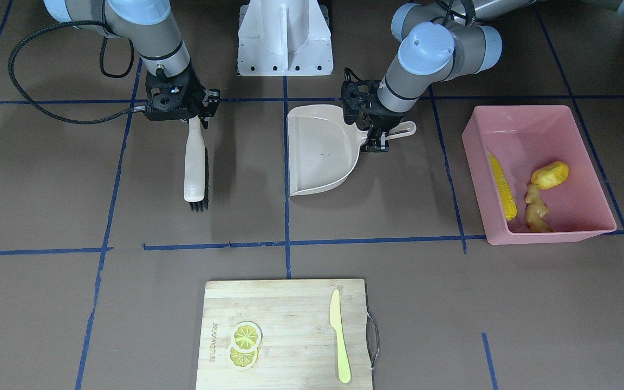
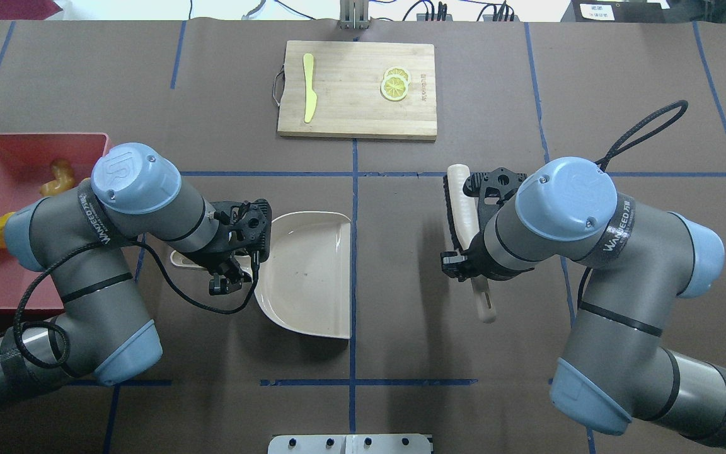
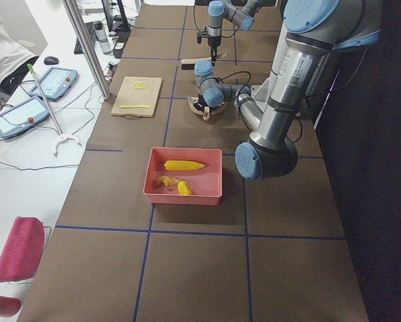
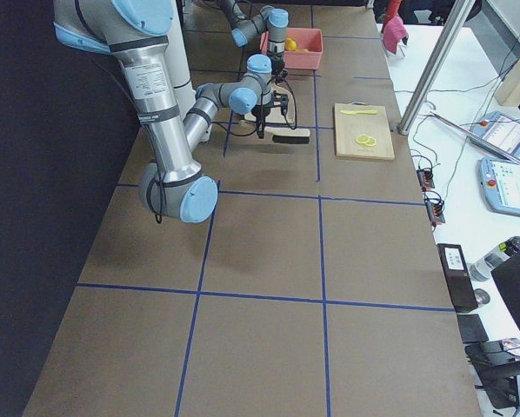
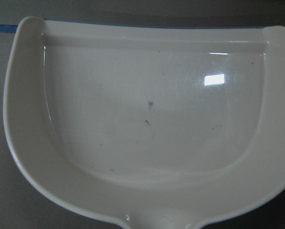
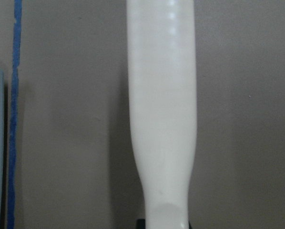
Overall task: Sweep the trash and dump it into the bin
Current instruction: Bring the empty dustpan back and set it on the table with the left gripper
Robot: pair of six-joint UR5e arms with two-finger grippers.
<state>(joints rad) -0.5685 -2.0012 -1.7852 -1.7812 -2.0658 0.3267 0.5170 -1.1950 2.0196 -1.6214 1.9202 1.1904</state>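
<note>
Sweeping and dumping look done: the corn cob (image 1: pixel 501 187), potato piece (image 1: pixel 550 174) and ginger root (image 1: pixel 537 210) lie in the pink bin (image 1: pixel 588 162) at the desk's (image 1: pixel 46 179) left end. The dustpan (image 1: pixel 320 151) sits empty. The left end effector (image 1: pixel 377 143) is at its handle and the right end effector (image 1: pixel 197 118) at the brush (image 1: pixel 195 173); both are clamped.

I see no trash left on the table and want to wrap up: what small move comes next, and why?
Probably open the left gripper and let go of the dustpan. It looks empty and flat on the table, and the corn cob, potato piece and ginger root already lie in the pink bin. The right gripper can set down its brush after.
</note>
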